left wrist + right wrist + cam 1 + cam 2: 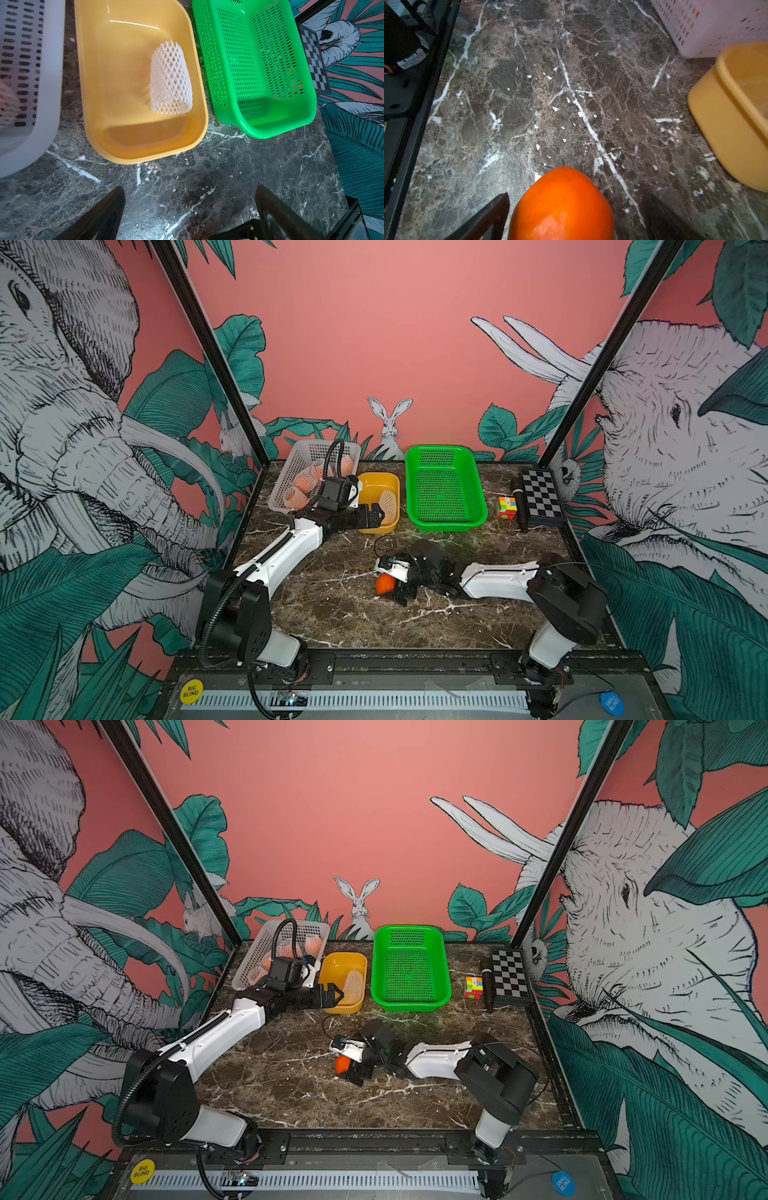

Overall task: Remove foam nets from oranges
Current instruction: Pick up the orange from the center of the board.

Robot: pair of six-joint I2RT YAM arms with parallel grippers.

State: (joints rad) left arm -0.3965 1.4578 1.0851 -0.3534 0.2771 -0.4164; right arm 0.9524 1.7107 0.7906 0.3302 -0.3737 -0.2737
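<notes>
Clock is laid over the tabletop (316,614), 12 = back wall. Green basket (446,526) at 1 o'clock is empty, and I read it as the drop spot for bare fruit. White basket (277,493) at 11 o'clock holds the netted oranges (309,485), the stock to work through; I can't count them from here. Yellow tub (376,485) sits between the two baskets with one empty foam net (170,81) lying against its green-basket-side wall, so that's the net bin. My left tool (190,193) hangs just off the tub's 6 o'clock rim, jaws spread, nothing in them, which looks like a post-drop pose. My right tool (395,584) lies low near centre, pointing to 9 o'clock, jaws spread wide. One bare orange (562,205) sits between them, apparently on the tabletop, with a clear gap on at least one side, so it's not pinched. My read: one fruit is stripped, and next I close on it and carry it to the green basket.
</notes>
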